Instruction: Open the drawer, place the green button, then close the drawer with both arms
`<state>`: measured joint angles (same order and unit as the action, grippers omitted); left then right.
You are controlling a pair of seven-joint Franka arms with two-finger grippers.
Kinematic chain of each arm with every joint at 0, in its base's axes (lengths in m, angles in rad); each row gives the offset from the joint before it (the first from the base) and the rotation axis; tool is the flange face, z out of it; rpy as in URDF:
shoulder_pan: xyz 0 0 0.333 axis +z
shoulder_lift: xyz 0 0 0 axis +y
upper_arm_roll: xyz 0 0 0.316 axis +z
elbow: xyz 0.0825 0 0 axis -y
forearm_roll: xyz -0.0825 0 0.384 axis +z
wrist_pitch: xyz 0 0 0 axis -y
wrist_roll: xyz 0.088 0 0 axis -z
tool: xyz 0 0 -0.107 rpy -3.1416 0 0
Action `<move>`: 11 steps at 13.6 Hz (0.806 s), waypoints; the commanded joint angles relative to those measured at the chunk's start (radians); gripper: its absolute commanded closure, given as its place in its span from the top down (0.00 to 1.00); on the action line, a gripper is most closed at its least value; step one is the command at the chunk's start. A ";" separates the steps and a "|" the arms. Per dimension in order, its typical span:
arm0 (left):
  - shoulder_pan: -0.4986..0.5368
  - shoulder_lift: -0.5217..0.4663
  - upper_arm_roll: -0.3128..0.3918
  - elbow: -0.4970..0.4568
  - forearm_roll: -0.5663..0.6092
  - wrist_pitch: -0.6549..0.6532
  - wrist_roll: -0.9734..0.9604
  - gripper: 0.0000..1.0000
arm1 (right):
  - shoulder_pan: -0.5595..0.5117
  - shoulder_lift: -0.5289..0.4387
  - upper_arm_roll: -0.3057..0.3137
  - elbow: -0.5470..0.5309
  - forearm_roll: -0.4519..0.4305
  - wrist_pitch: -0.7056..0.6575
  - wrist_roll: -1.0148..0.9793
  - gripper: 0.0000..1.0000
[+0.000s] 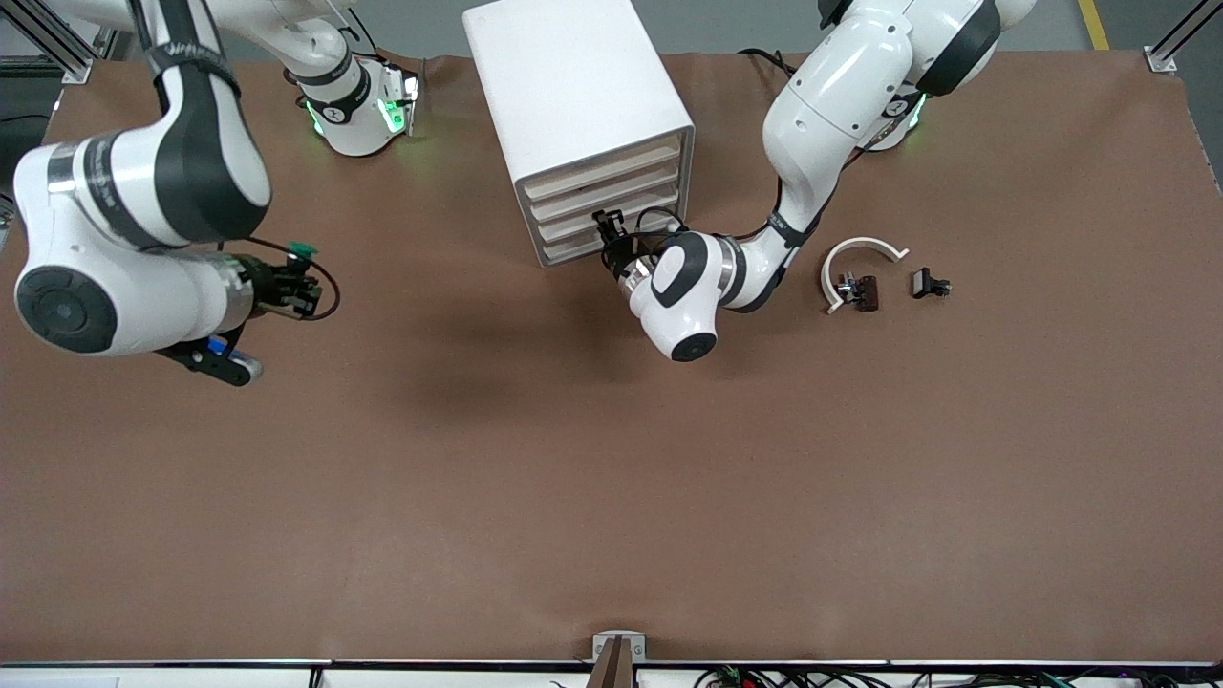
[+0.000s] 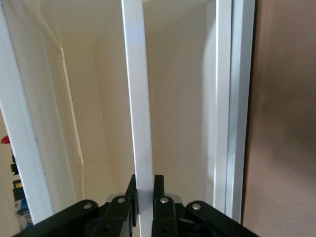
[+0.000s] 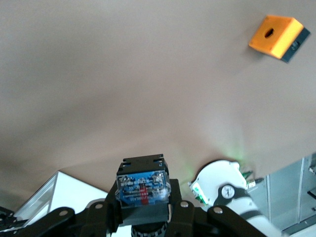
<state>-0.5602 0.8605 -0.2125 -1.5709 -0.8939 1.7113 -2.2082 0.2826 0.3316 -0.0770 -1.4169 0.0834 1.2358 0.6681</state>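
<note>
The white cabinet (image 1: 578, 105) stands at the robots' edge of the table, with four drawers in its front. My left gripper (image 1: 609, 232) is at the third drawer down. In the left wrist view it (image 2: 144, 186) is shut on the drawer's cream front strip (image 2: 138, 98). My right gripper (image 1: 294, 282) hovers over the table toward the right arm's end, shut on the button (image 1: 301, 252), green cap up. In the right wrist view it (image 3: 143, 200) shows the button's blue-grey base (image 3: 142, 185) between its fingers.
A white curved piece (image 1: 860, 253) and two small black-brown clips (image 1: 863, 291) (image 1: 929, 284) lie toward the left arm's end. An orange block with a round hole (image 3: 278, 35) lies on the table in the right wrist view.
</note>
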 commanded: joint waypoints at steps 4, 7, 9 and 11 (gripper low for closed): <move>0.049 0.015 0.028 0.038 -0.011 -0.013 0.008 0.00 | 0.212 -0.031 -0.004 0.033 0.007 -0.047 0.391 0.24; 0.051 0.020 0.073 0.066 -0.003 -0.013 0.010 0.00 | 0.343 -0.031 -0.003 0.035 0.009 -0.033 0.600 0.24; 0.057 0.022 0.076 0.077 -0.005 -0.013 0.013 0.00 | 0.386 -0.029 -0.004 0.036 0.070 -0.016 0.724 0.24; 0.069 0.022 0.076 0.097 -0.007 -0.013 0.013 0.00 | 0.406 -0.028 -0.004 0.036 0.131 0.051 0.822 0.24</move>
<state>-0.4981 0.8635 -0.1514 -1.5159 -0.8940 1.6986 -2.2080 0.6824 0.3136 -0.0718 -1.3839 0.1633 1.2519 1.4146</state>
